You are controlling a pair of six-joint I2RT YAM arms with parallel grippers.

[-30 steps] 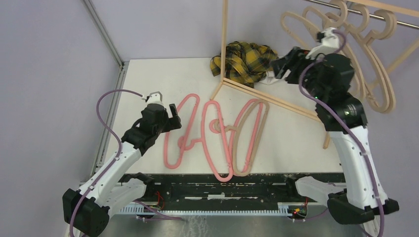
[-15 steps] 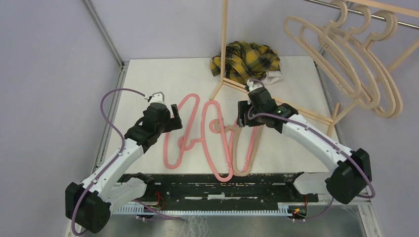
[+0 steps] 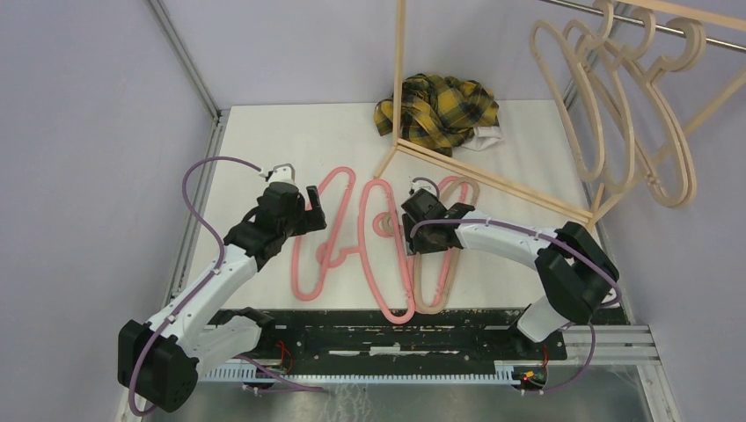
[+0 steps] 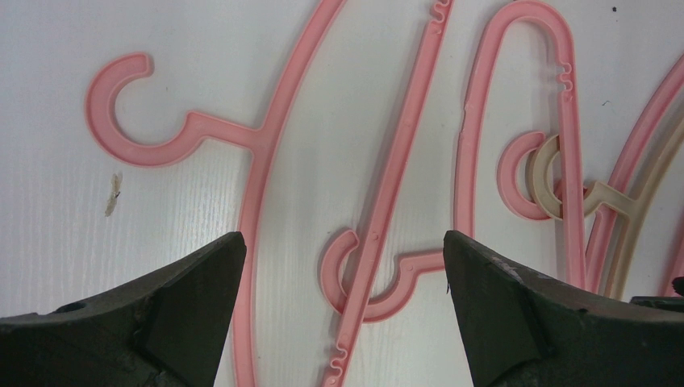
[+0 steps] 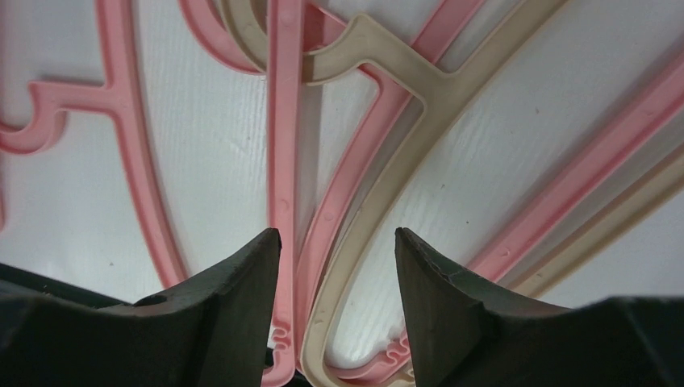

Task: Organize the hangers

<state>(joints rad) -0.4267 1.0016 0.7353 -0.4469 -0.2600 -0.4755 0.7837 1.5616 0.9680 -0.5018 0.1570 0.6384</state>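
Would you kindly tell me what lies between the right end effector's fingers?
In the right wrist view, arms of a pink hanger and a tan hanger run side by side through the gap of the right end effector.

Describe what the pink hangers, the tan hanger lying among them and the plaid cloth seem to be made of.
Pink hangers: probably moulded plastic, smooth, slightly glossy; moulded notches and tiny round marks show.
Tan hanger: same moulded shape and soft sheen, so likely plastic rather than wood.
Plaid cloth: woven fabric, matte, crumpled in soft folds.
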